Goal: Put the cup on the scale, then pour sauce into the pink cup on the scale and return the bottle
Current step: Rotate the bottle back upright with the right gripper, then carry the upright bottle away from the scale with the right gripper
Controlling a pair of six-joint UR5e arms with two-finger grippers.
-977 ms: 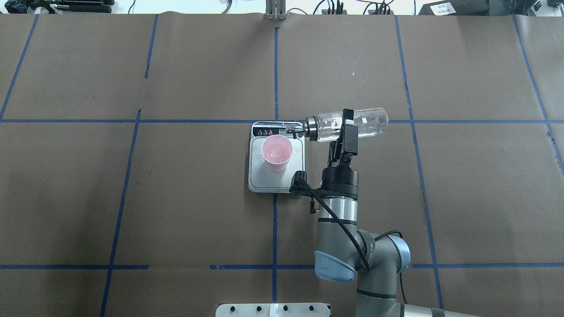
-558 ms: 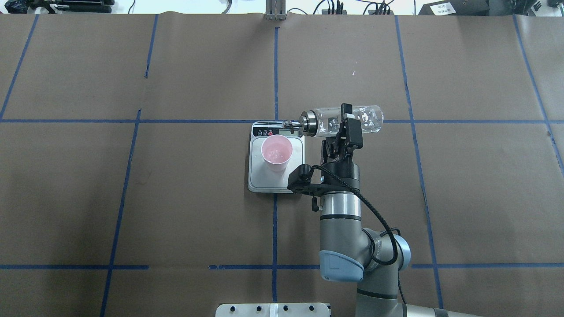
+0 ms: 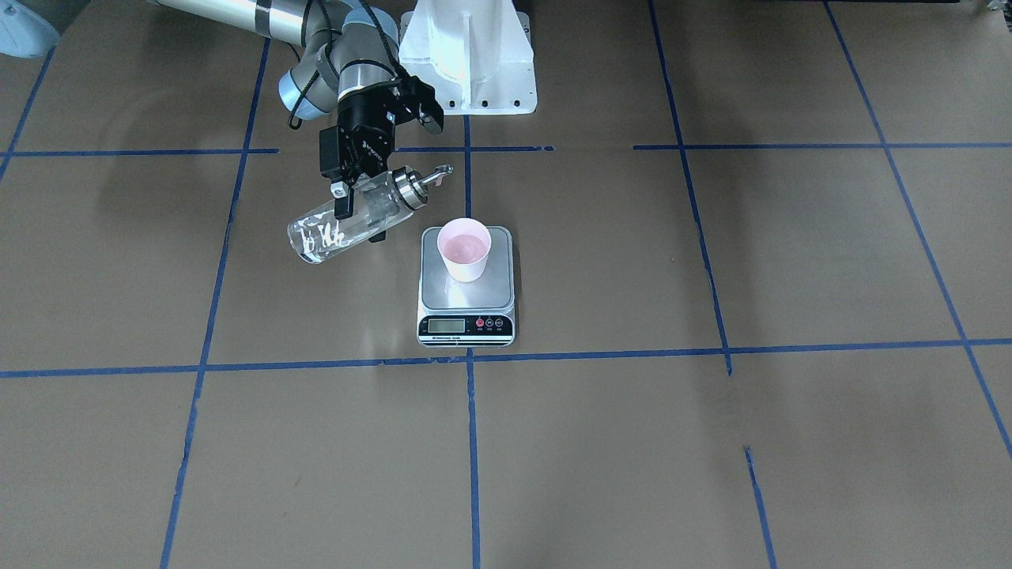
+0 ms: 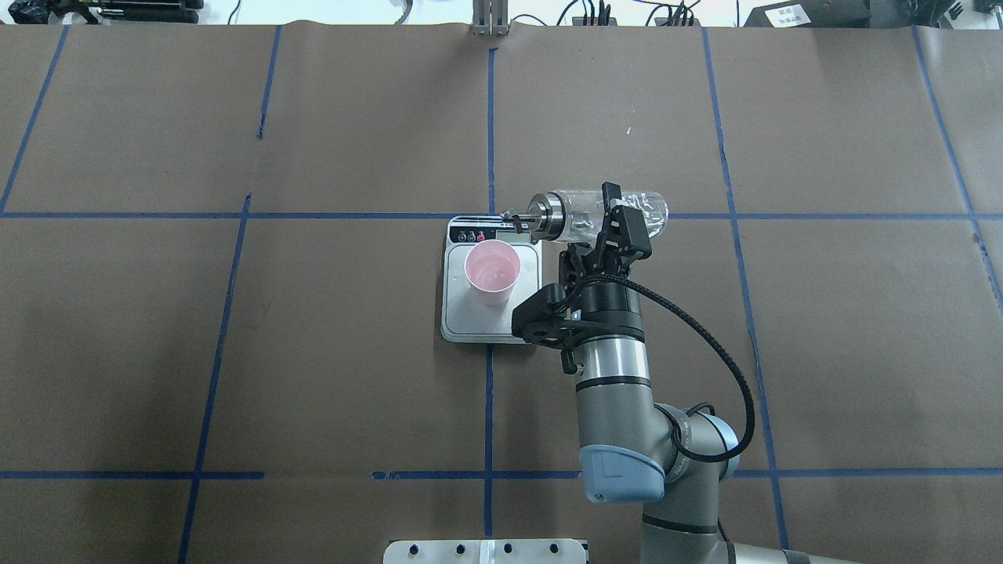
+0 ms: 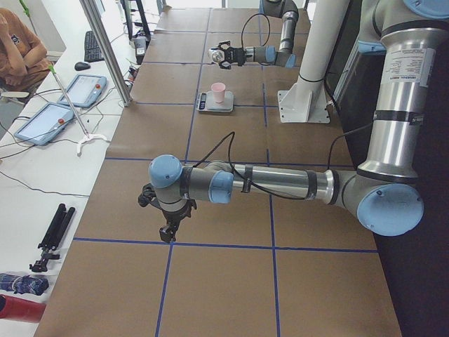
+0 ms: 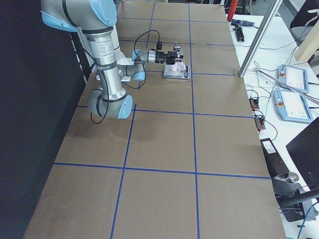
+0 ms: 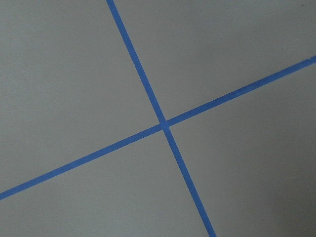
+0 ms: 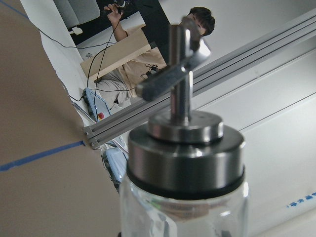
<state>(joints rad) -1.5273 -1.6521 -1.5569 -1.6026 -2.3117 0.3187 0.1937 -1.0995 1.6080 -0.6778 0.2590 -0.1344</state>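
Beside the scale (image 4: 453,323), on the robot's right of it, the right gripper (image 4: 617,213) is clamped across the bottle (image 4: 576,215), which lies on its side in the air. Its long axis points at the scale: spout (image 4: 515,222) over the display corner, base away. The cup (image 4: 491,270) stands on the scale. The left gripper (image 5: 168,230) hangs well apart from the scale; I cannot tell whether its fingers are parted.

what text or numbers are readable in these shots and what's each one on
Nothing is legible.
LCD display on the scale, and the print under it: too small.
White label on the left arm: too small.
Blue print on a pale surface, right wrist view: blurred.
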